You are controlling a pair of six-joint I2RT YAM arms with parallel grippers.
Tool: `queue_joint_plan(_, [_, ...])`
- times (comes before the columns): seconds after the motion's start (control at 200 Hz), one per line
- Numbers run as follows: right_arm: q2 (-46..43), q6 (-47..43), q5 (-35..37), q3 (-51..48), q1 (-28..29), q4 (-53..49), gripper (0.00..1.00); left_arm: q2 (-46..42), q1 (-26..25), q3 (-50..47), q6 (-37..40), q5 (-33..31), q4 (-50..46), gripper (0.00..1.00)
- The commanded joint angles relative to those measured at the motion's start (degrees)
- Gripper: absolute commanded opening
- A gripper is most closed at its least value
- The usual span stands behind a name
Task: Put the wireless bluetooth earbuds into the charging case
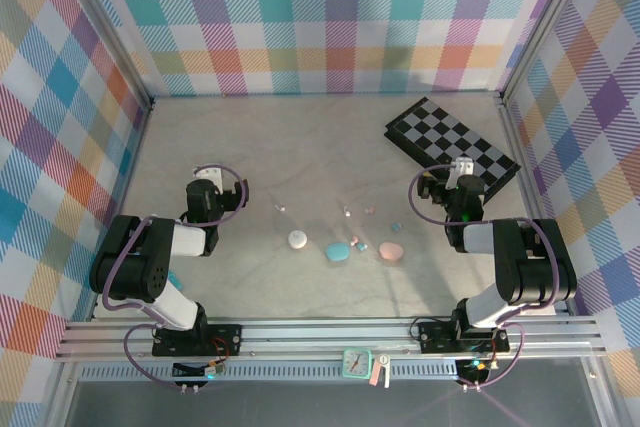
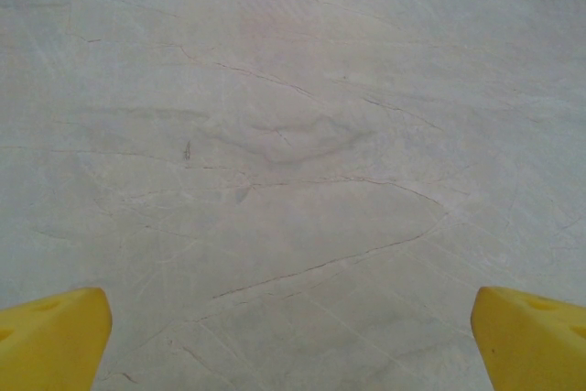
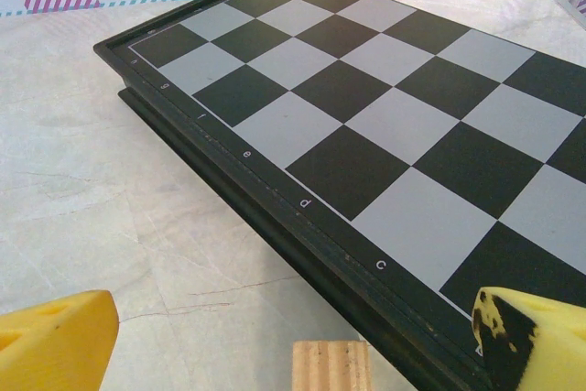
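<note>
1. Seen from overhead, the earbuds are tiny specks scattered loose on the middle of the tabletop, none of them inside a case. Pink and teal ones can be picked out; the colours of the others are too small to tell.
2. Just nearer the near edge than most of the buds, three oval cases lie in a row: a white case, a teal case and a pink case, left to right. Two buds sit between the teal and pink cases.
3. A black and grey chessboard lies flat and angled in the far right corner.
4. The left gripper hangs over the left side of the tabletop, well apart from the buds. Its wrist view adds two yellow fingers spread wide over pale veined stone, with nothing held.
5. The right gripper sits by the chessboard's near edge. Its wrist view adds the board's lettered rim close up, yellow fingers spread wide, and a small wooden block low between them, not gripped.
</note>
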Motion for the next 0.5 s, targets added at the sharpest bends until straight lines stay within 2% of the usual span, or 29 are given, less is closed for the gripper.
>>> queue_joint_plan(0.0, [-0.81, -0.37, -1.49, -0.47, 0.28, 1.53, 0.99, -0.59, 0.57, 0.31, -0.24, 0.78, 0.48, 1.00])
queue_joint_plan(0.105, [-5.25, -1.98, -3.70, -0.67, 0.48, -1.69, 0.99, -3.69, 0.35, 1.11, 0.11, 0.83, -3.07, 1.00])
queue_joint_plan(0.26, [-14.68, -7.09, -6.45, 1.26, 2.49, -14.71, 0.99, -11.31, -1.49, 1.48, 1.45, -1.53, -9.83, 1.00])
queue_joint_plan(0.405, [-22.69, -13.13, -16.65, 4.93, 5.88, -27.64, 0.99, -18.96, -5.92, 3.32, 0.87, -5.95, -17.24, 1.00])
queue_joint_plan(0.495, [-25.12, -16.42, -22.87, 7.12, 9.90, -33.08, 0.99, -21.24, -8.66, 5.29, -3.27, -2.91, -20.58, 1.00])
